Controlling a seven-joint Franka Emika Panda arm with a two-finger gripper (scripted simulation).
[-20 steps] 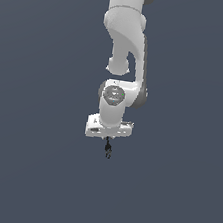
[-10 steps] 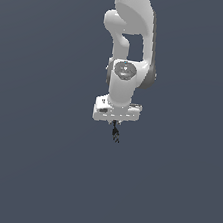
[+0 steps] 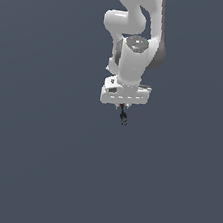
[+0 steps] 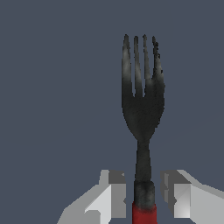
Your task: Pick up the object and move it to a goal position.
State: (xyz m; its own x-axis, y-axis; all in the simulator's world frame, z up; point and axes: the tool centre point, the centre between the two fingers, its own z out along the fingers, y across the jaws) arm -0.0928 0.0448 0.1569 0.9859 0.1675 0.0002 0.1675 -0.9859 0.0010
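In the wrist view the gripper (image 4: pixel 144 197) sits closest, its two pale fingers (image 4: pixel 111 194) flanking the fork (image 4: pixel 142 109) at the point where the red shaft gives way to black. The jaws look closed on the shaft, though a thin strip of background shows on either side, so how firm the contact is cannot be told from here. Beyond the fingers the black neck widens into the pronged head, pointing straight away from the wrist and lined up with it, not tilted.

Farther off, the exterior view shows the gripper (image 3: pixel 124 107) under the white arm (image 3: pixel 136 46) with the fork (image 3: pixel 123 118) hanging from it, prongs down, against plain dark ground — lifted and in carriage, by the look of it. No goal marker is visible.

The step in hand is the transfer. Done well, it wants steady, unhurried motion: the tool is thin and held near one end, so a jerk could swing or slip it. Keep the wrist orientation fixed and the squeeze constant — only release once at the goal.
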